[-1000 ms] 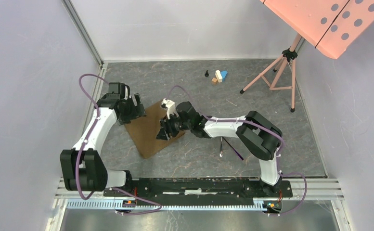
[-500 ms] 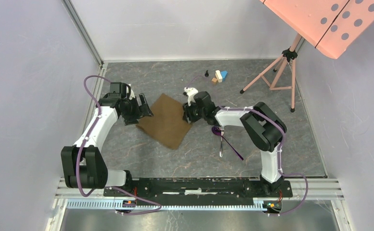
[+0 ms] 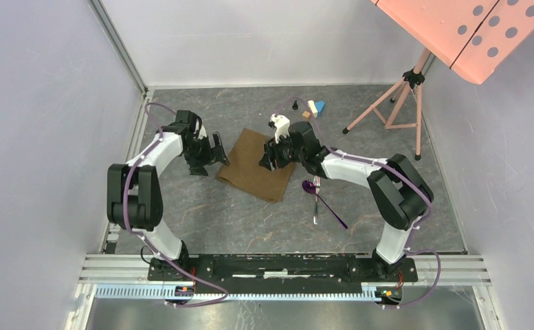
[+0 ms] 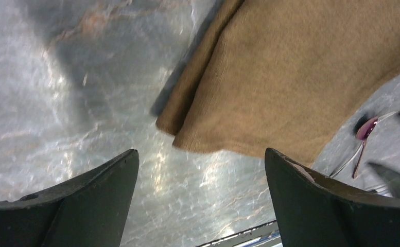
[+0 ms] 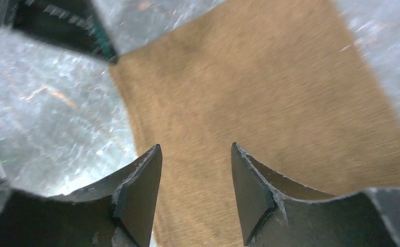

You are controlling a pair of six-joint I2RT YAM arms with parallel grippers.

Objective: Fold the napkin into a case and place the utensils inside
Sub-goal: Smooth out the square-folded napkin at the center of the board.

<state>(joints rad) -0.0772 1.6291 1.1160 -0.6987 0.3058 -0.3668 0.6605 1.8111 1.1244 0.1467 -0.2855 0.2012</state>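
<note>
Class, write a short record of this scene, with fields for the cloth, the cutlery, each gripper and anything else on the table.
napkin: brown, lying on the table, two layers showing at one corner
spoon: purple bowl, right of the napkin, crossing the fork
fork: silver, outside the cloth
left gripper: open, at the napkin's left corner
right gripper: open, above the napkin
other: toy blocks at the far side
</note>
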